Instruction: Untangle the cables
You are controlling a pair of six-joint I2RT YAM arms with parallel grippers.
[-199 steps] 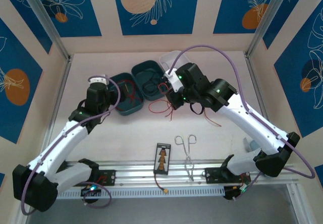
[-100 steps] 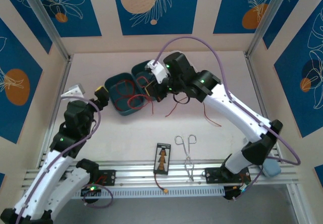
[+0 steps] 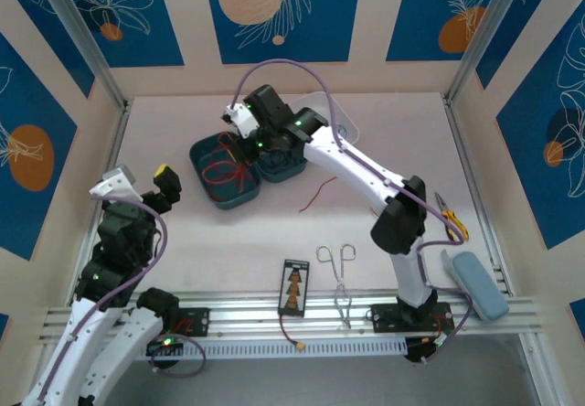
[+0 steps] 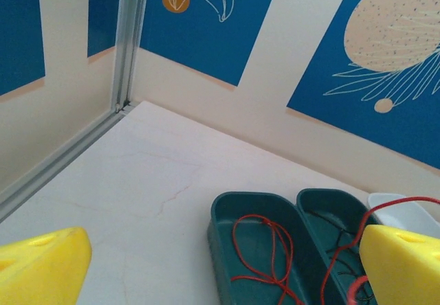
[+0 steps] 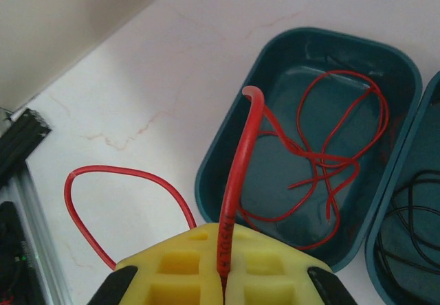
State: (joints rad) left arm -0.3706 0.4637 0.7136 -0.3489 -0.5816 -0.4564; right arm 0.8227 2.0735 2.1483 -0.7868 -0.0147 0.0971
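Gripper on my right arm (image 5: 221,253) clamped shut on a red cable (image 5: 237,167), beside a teal tray (image 5: 210,181).
The held strand stands up from between my yellow fingers (image 5: 172,270), and another loop of it arcs left over the white table (image 5: 137,78). A second red cable (image 5: 330,154) lies coiled inside that tray; a black cable (image 5: 412,209) lies in the neighbouring tray (image 5: 375,253). My left gripper (image 4: 220,267) hangs wide open, holding nothing, left of the trays.

The red cable (image 5: 236,174) disappears between the yellow jaws; the neighbouring tray (image 5: 423,133) is edge-cropped.
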